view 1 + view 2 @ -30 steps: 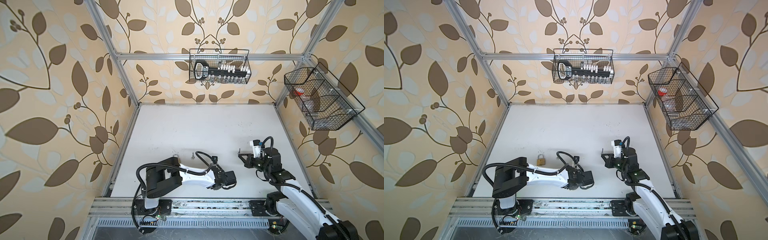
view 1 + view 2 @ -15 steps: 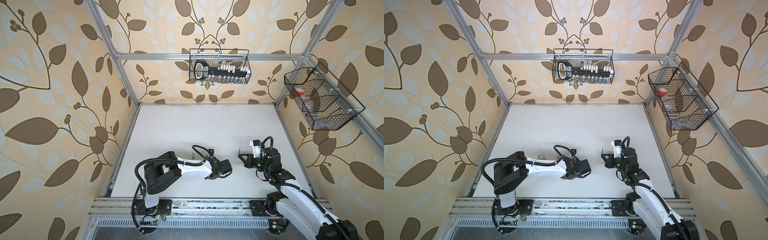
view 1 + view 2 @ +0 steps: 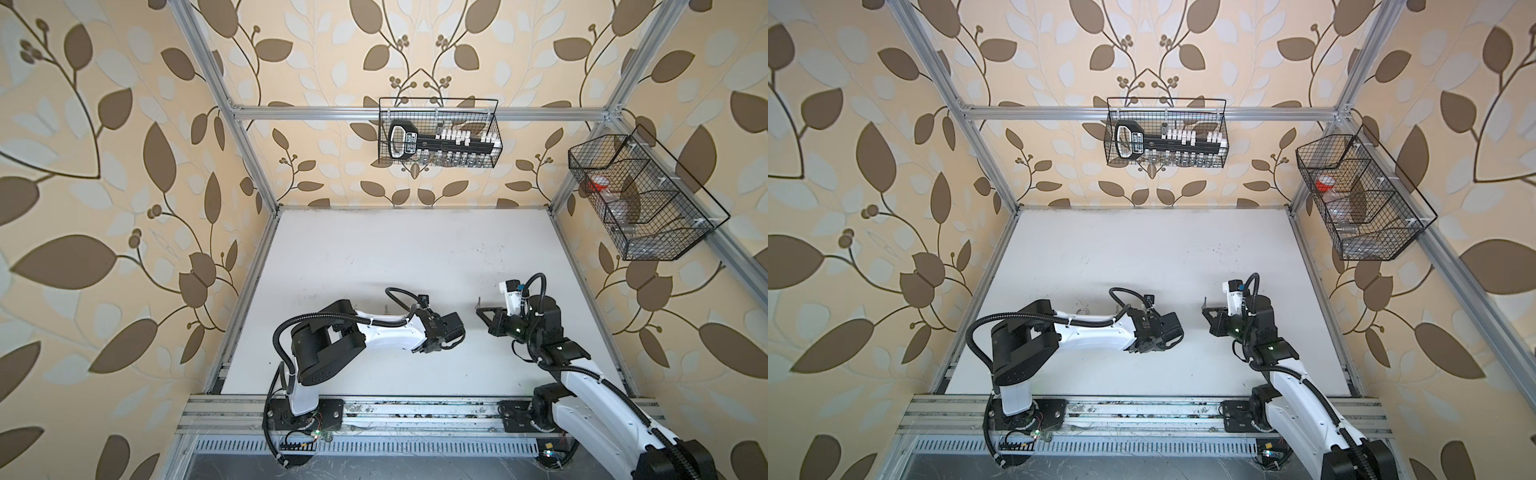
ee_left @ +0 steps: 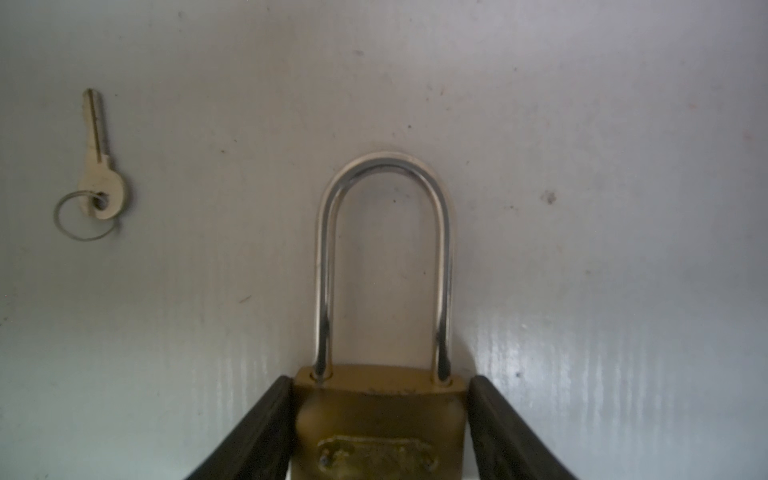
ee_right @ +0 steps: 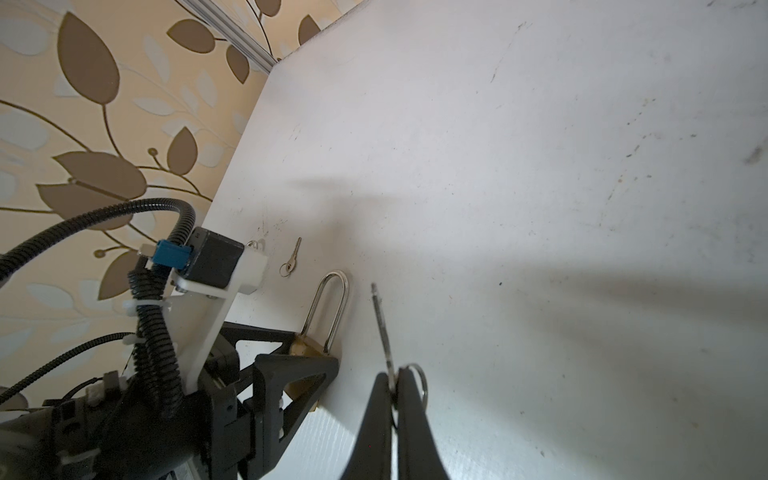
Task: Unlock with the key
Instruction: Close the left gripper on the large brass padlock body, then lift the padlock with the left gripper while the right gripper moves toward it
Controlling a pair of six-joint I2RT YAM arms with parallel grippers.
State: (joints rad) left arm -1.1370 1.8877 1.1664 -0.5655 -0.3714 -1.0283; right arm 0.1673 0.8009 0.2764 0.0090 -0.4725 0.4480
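Observation:
A brass padlock [image 4: 380, 419] with a long steel shackle [image 5: 330, 307] sits low over the white table between the fingers of my left gripper [image 4: 380, 380]. One finger touches the body. A thin light strip runs along the other finger [image 4: 482, 415], so the jaws stand slightly open around it. In both top views the left gripper [image 3: 446, 332] [image 3: 1167, 330] hides the padlock. My right gripper [image 5: 394, 376] [image 3: 482, 311] is shut on the key [image 5: 382, 328], whose blade sticks out past the fingertips up and towards the back of the table, a short way off from the padlock.
A second small key [image 4: 99, 166] [image 5: 292, 257] on a ring lies flat on the table beside the padlock. A metal loop [image 3: 1082, 311] peeks out behind the left arm. Wire baskets hang on the back wall [image 3: 438, 137] and right wall [image 3: 640, 199].
My left gripper has moved a little away from the table's front edge. The right arm has stayed still with the key.

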